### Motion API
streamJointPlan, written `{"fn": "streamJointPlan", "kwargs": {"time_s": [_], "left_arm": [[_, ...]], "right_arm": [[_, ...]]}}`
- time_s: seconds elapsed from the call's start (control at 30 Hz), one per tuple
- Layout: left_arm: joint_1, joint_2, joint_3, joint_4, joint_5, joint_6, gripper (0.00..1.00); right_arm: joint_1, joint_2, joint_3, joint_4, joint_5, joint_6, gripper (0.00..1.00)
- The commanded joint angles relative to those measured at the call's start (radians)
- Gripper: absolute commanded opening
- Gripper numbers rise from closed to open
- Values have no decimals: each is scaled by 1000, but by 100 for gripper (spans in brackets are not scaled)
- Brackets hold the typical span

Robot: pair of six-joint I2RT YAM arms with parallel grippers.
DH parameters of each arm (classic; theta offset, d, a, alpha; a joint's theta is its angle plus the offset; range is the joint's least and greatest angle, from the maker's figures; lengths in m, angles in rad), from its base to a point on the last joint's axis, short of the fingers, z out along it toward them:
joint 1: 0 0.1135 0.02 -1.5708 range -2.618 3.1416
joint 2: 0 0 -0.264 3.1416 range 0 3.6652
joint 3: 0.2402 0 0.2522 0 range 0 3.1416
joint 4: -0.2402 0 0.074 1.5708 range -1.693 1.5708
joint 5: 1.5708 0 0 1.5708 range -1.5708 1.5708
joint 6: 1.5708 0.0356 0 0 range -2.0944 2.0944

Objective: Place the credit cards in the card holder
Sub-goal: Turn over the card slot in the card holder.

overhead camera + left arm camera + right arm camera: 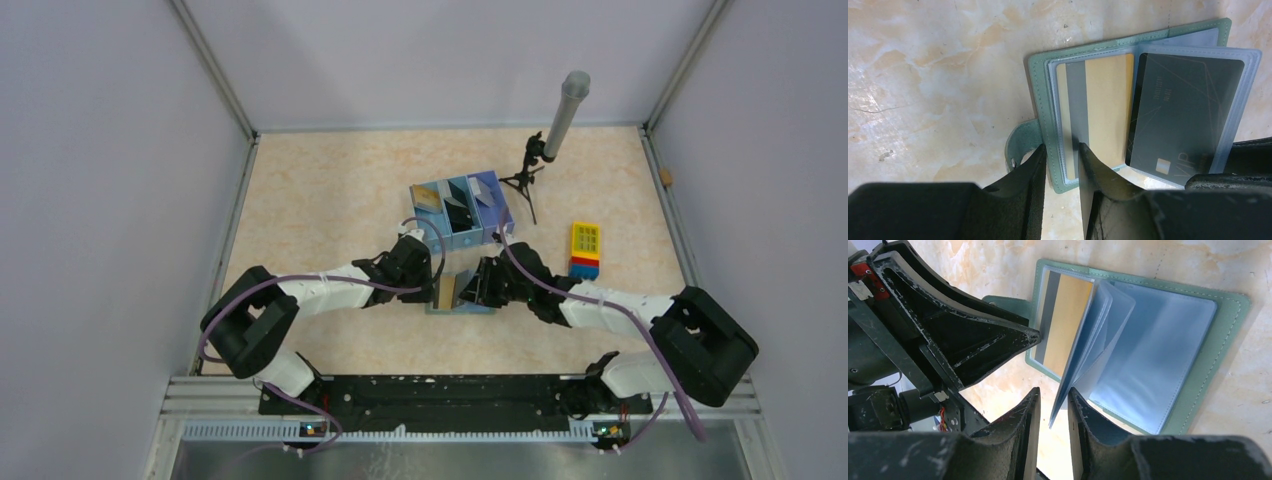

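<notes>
**Card loading, mid-task.** The left fingers (1030,175) are closed to a narrow slot on the lower left edge of the card holder (1040,90), standing over its grey-green cover and the first clear pocket without clamping them. The right fingers (1028,420), at the bottom centre of the right wrist view, stand a little apart with a raised clear leaf (1088,350) between them. The leaf touches one finger and a thin gap shows at the other, so whether it is clamped or only steadied cannot be told. The card holder lies open on the bench (330,190) at the middle of the overhead view, just below the blue tray (465,238), with its strap tab (1020,142) sticking out to the left. Done, as far as can be seen: a gold card (1105,110) with a grey stripe sits in the left-hand pocket. A black card (1183,110) sits in the leaf to its right, its edges inside the plastic border except at the lower end, which is hidden. The pocket on the far cover, at the right of the right wrist view, looks empty. Left to do, by judgement: the tray's compartments show a gold shape and dark shapes that may be further cards, too small to confirm. If they are, each needs a free pocket, and the raised leaf suggests one is being exposed.
</notes>
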Motion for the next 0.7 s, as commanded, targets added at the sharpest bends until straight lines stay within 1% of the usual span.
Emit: {"fn": "streamJointPlan", "kwargs": {"time_s": [0.0, 0.5, 0.67], "left_arm": [[0, -2, -7, 24, 12, -1, 30], [0, 0, -8, 24, 13, 0, 30], [0, -2, -8, 24, 11, 0, 29]], "right_arm": [[13, -26, 37, 43, 4, -13, 26], [14, -48, 34, 45, 5, -12, 25], [14, -43, 29, 42, 12, -11, 18]]}}
